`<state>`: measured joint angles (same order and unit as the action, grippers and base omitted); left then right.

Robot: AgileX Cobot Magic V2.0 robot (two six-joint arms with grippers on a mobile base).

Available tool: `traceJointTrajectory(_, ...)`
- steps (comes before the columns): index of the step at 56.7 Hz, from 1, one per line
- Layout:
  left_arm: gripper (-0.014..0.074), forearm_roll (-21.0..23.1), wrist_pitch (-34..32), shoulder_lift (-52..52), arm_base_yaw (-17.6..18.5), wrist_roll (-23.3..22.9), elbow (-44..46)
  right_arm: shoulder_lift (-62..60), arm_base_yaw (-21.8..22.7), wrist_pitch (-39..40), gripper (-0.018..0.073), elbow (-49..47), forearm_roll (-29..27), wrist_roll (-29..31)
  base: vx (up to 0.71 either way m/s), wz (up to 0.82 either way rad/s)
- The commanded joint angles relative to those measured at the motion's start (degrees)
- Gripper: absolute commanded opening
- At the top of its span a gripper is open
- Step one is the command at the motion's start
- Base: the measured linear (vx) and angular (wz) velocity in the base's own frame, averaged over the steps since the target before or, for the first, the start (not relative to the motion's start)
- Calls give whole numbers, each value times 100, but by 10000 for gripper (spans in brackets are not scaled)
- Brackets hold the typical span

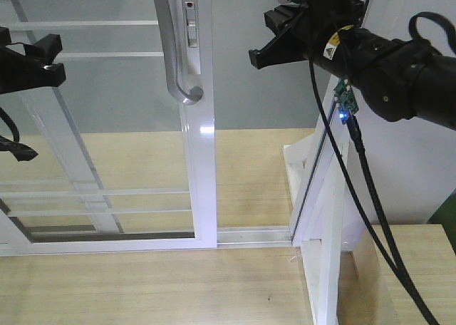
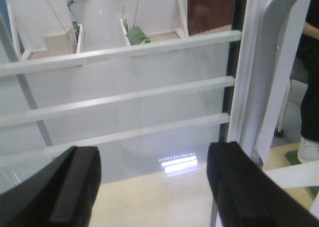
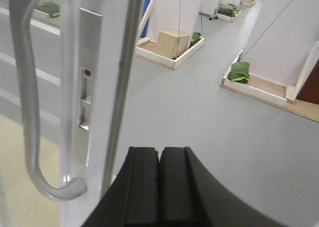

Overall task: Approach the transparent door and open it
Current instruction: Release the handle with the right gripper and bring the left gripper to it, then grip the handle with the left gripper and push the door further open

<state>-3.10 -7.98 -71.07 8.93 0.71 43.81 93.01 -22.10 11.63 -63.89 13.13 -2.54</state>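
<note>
Transparent door [image 1: 201,161] pictured with open gap beside its stile, handle [image 1: 172,47] cut off above, right gripper [image 3: 159,155] clenched empty nearby, left gripper [image 2: 152,160] spread, half cropped.

Light wood flooring [image 1: 142,289] gives way to grey floor [image 3: 209,112] farther off. There a wooden box [image 3: 173,43] sits in a white-rimmed tray [image 3: 154,59] at the foot of a white partition [image 3: 174,10]. A green bag [image 3: 238,71] lies in a second tray [image 3: 254,93]. A white sneaker [image 2: 309,148] stands at the flooring's right edge.
</note>
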Motion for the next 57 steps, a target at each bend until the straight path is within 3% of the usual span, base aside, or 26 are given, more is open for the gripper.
traceJointTrajectory(1,565,43,-696,-143,119,-17,192,-393,127,195,-1,-143,-17,41,0,0)
traceJointTrajectory(16,565,-4,-2150,-1144,558,-17,213,-466,363,19,-1,-143,-17,36,0,0)
traceJointTrajectory(27,565,-4,-3203,-1817,680,-17,242,-466,395,61,-1,-143,12,42,0,0)
traceJointTrajectory(57,565,47,-3122,-3236,767,-465,2076,-466,515,66,-1,-143,21,477,0,0)
